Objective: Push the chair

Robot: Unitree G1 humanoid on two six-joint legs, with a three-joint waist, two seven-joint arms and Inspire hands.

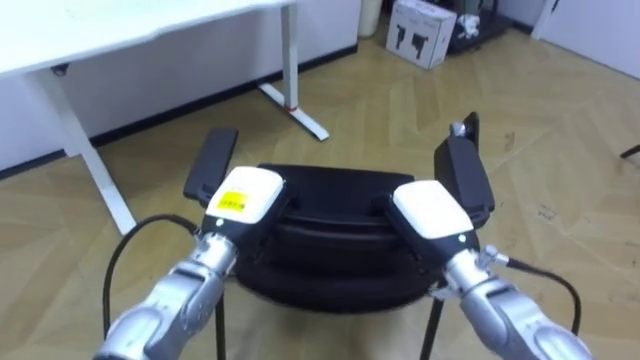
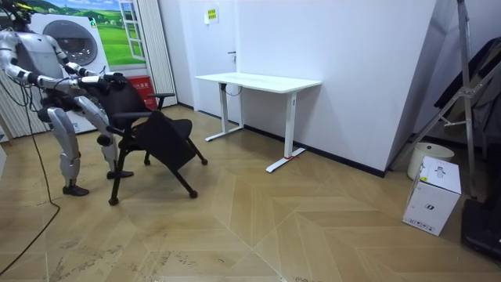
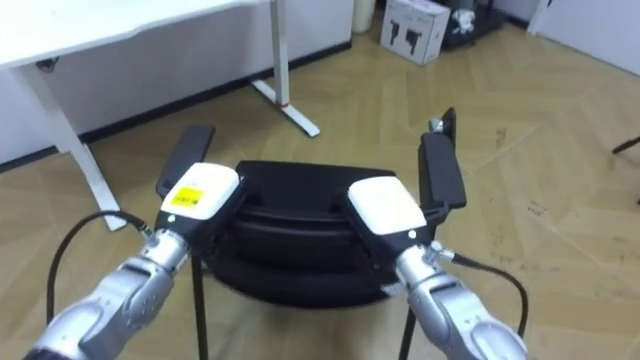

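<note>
A black chair (image 1: 330, 200) with two armrests stands right in front of me, its backrest nearest me. My left hand (image 1: 245, 195) lies on the left part of the backrest's top edge, and my right hand (image 1: 430, 210) on the right part. Both show their white backs. In the room view the robot stands behind the chair (image 2: 156, 133) at the room view's left, with both arms stretched out to the backrest. The chair faces the white desk (image 2: 258, 81).
The white desk (image 1: 150, 30) stands ahead on the left, and its foot (image 1: 295, 105) reaches onto the wooden floor. A white cardboard box (image 1: 420, 30) sits beyond on the right. A ladder (image 2: 462, 86) leans at the room view's right.
</note>
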